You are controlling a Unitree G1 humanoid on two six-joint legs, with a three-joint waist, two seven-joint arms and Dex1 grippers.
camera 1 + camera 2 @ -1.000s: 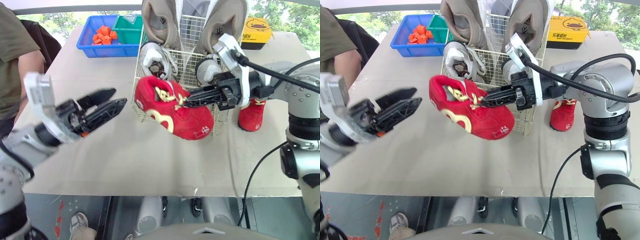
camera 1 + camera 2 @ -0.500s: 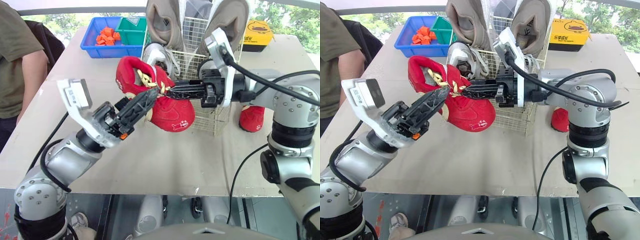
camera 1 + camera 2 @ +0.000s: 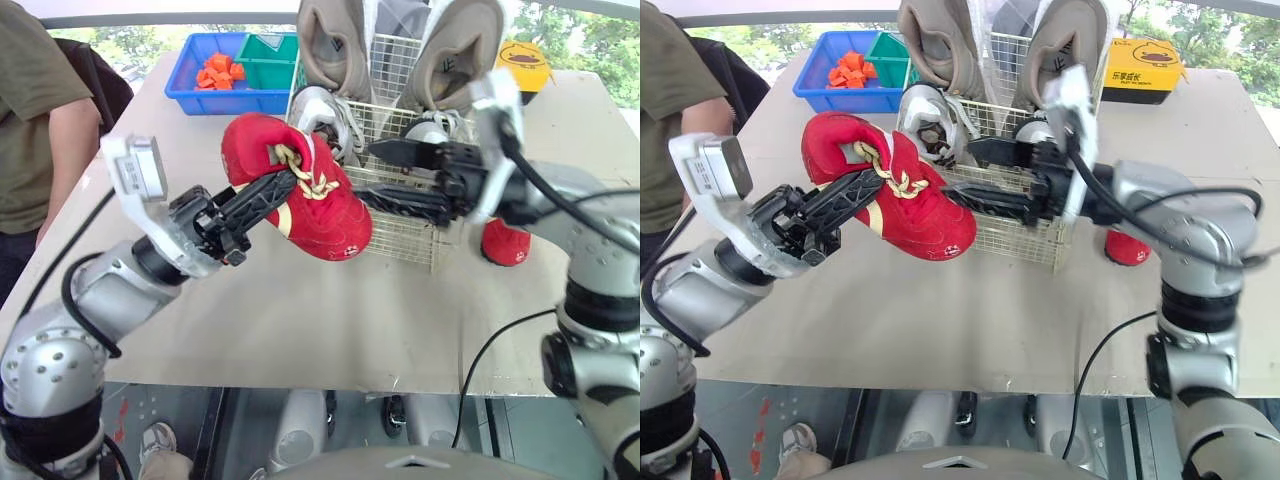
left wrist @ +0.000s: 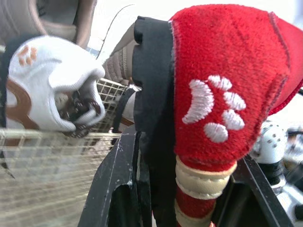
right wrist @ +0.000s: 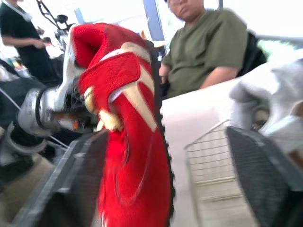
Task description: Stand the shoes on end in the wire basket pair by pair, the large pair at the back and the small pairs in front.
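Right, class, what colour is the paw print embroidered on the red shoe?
White. The paw print on the red shoe shows best in the left wrist view.

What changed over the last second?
Handover: the left gripper came in and closed on the red shoe at its laces; the right gripper let go, fingers now open. The wire basket and the other red shoe stayed put.
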